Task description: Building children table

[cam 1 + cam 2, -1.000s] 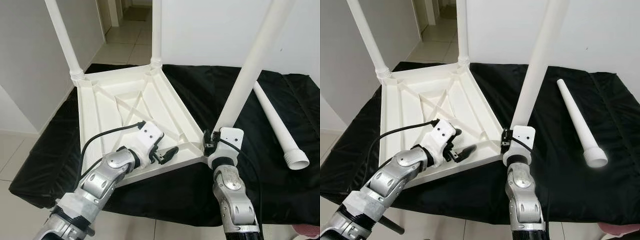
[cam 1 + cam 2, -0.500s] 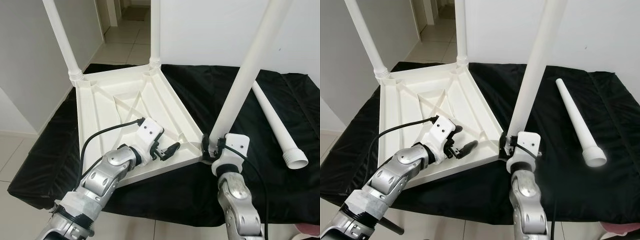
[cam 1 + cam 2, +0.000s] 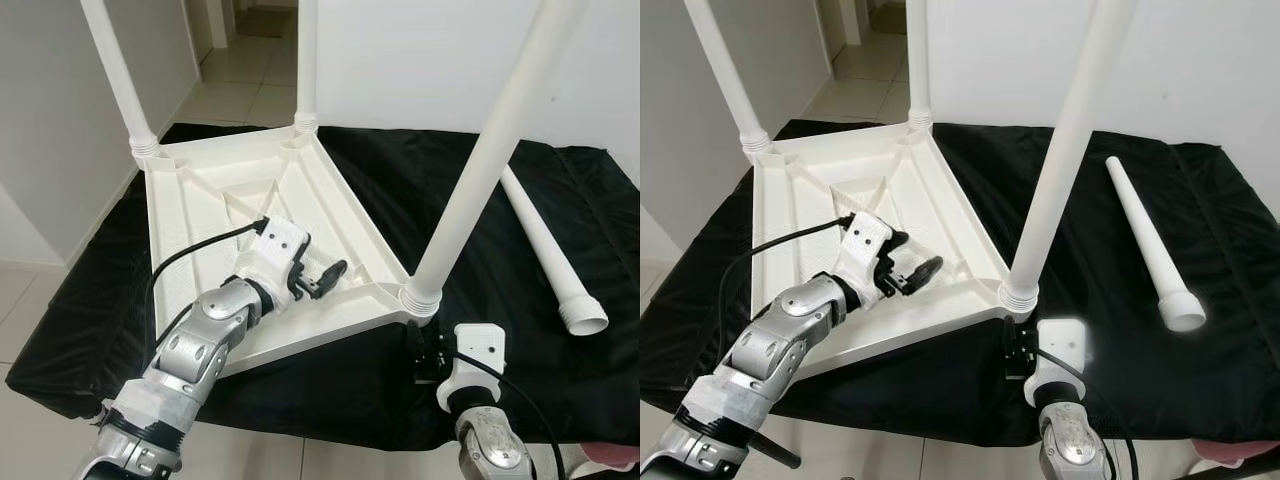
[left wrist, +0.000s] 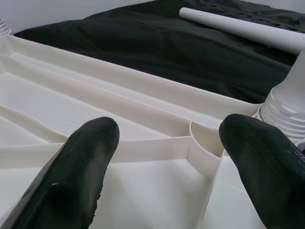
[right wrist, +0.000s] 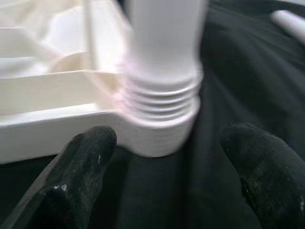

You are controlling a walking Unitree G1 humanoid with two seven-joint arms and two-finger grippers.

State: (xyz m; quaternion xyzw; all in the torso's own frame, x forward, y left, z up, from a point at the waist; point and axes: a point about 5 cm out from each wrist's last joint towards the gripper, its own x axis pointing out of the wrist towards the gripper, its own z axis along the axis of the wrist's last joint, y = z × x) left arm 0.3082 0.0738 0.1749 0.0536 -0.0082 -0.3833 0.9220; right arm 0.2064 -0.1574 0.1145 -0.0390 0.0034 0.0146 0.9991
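The white children's table top (image 3: 190,215) lies upside down on a black cloth. Three white legs stand screwed into its corners: far left (image 3: 118,85), far middle (image 3: 306,60) and near right (image 3: 478,175). A fourth, loose leg (image 3: 545,250) lies on the cloth to the right. My left gripper (image 3: 325,278) hovers open over the ribbed underside, its fingers (image 4: 81,167) apart above a rib. My right gripper (image 5: 167,176) is open just in front of the near-right leg's threaded base (image 5: 159,119), not touching it; its white wrist (image 3: 475,350) sits below that corner.
The black cloth (image 3: 520,330) covers a low platform whose front edge is close to my body. Tiled floor (image 3: 250,90) and a doorway lie beyond the far left corner. A white wall (image 3: 420,60) rises behind.
My right gripper has come off the near-right leg's base and drawn back and down towards me. The left gripper has shifted slightly farther over the table underside.
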